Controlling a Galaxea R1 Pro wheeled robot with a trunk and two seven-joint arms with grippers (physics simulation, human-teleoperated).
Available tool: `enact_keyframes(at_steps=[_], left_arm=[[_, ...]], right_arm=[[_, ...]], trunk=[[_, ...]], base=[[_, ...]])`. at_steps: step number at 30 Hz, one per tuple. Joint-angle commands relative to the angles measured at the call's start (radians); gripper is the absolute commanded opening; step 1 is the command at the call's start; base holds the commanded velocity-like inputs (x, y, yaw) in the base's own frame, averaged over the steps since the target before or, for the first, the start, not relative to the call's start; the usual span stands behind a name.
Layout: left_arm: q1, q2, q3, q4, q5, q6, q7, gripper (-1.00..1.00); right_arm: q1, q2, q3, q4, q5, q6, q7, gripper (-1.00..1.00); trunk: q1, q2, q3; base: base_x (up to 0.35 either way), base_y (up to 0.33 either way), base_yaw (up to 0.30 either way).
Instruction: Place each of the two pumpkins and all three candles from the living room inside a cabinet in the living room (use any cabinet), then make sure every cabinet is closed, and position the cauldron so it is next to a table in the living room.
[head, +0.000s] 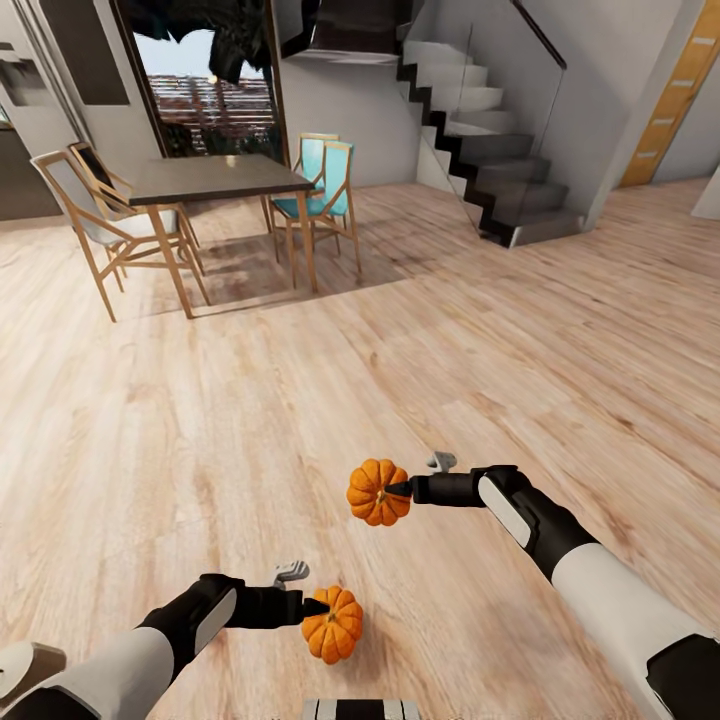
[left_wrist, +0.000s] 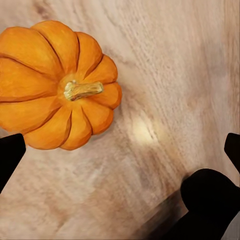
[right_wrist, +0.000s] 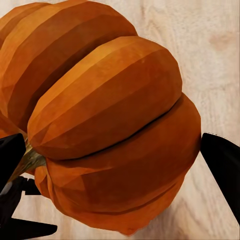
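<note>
Pumpkins, two, orange, ribbed, one carried above the wooden floor (head: 300, 400), one resting on it.

Item one: pumpkin on the floor below my left gripper (head: 318, 606), at about 6 o'clock in the head view. This left pumpkin (head: 334, 625) is not held by the dark fingers; the left wrist view shows the same fruit from above, brownish stem (left_wrist: 82, 89) visible.

Item two: right pumpkin (head: 378, 492), near 6 o'clock of centre, held by my right gripper (head: 402, 489), fingers closed at its stem side. In the right wrist view it sits close between the black fingertips (right_wrist: 222, 165).

Surroundings: dining table (head: 215, 180) with wooden chairs (head: 90, 215) at 11 o'clock; two teal chairs (head: 322, 185) at its right side; staircase (head: 490, 150) at 1 o'clock.
</note>
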Motion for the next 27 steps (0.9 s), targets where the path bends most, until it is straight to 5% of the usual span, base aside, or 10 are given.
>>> enact_keyframes(at_steps=[1,9,22,27], left_arm=[[0.0,0.0,-0.004,-0.001,0.008,0.008,0.001,1.0],[0.0,-0.004,-0.002,-0.004,0.011,0.007,0.054,1.0],[0.0,-0.006,0.005,-0.005,0.019,-0.001,0.054,1.0],[0.0,-0.005,0.012,-0.004,0.056,-0.001,0.055,1.0]], right_arm=[[-0.001,-0.001,0.003,-0.001,-0.005,0.003,-0.005,-1.0],[-0.001,-0.001,0.003,-0.001,-0.005,0.003,-0.005,-1.0],[-0.001,-0.001,0.003,-0.001,-0.005,0.003,-0.005,-1.0],[-0.001,-0.001,0.003,-0.001,-0.005,0.003,-0.005,-1.0]], trunk=[[0.0,-0.001,-0.005],[0.004,-0.003,-0.036],[0.004,-0.003,-0.036],[0.004,-0.003,-0.036]], base=[[0.0,0.0,0.0],[0.0,0.0,0.0],[0.0,0.0,0.0],[0.0,0.0,0.0]])
